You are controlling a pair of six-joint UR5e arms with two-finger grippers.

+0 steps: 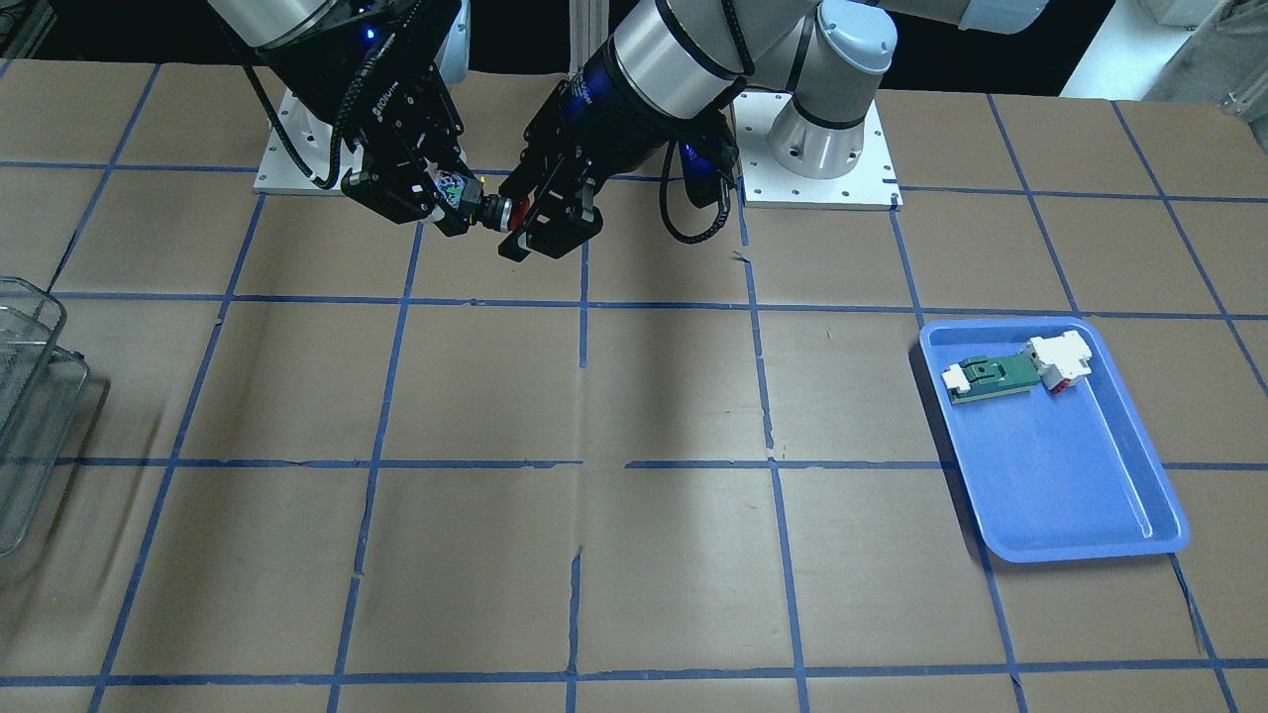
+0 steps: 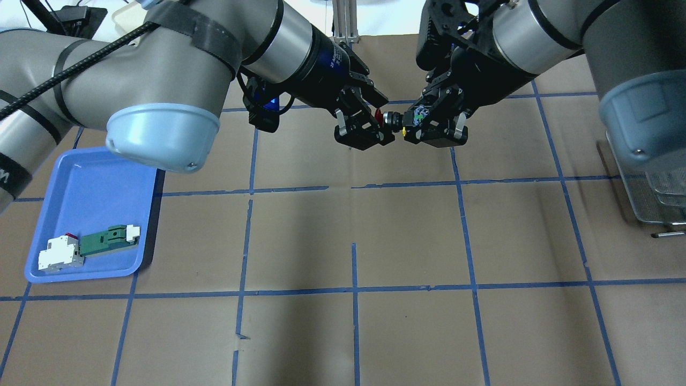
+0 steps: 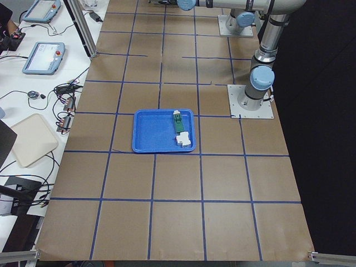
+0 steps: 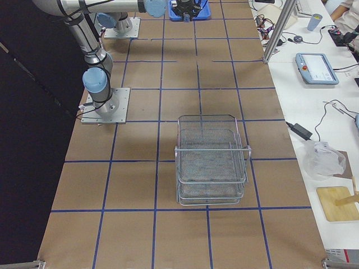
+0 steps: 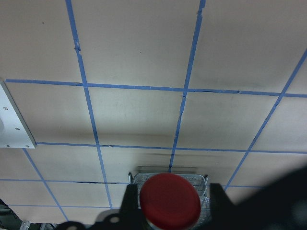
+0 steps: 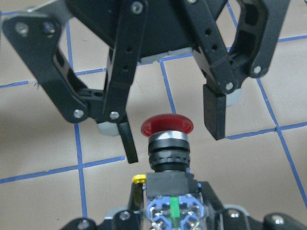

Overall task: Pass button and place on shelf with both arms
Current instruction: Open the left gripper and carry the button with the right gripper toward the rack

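The button (image 2: pixel 393 116) is held in the air between the two arms, with its red cap (image 6: pixel 167 125) pointing at my left gripper. My right gripper (image 2: pixel 423 122) is shut on the blue-white-green block (image 6: pixel 171 211) at the button's back. My left gripper (image 2: pixel 381 126) is open. Its fingers (image 6: pixel 214 112) stand on either side of the red cap, with a gap on both sides. In the left wrist view the cap (image 5: pixel 169 200) fills the bottom centre. The wire-mesh shelf (image 4: pixel 210 162) stands on the table on my right side, also seen in the overhead view (image 2: pixel 656 201).
A blue tray (image 2: pixel 91 177) on my left side holds a green-and-white flat part (image 2: pixel 107 241) and a white block with a red end (image 2: pixel 60 254). The table is brown with a blue tape grid. Both arm bases (image 1: pixel 817 163) stand at its robot-side edge.
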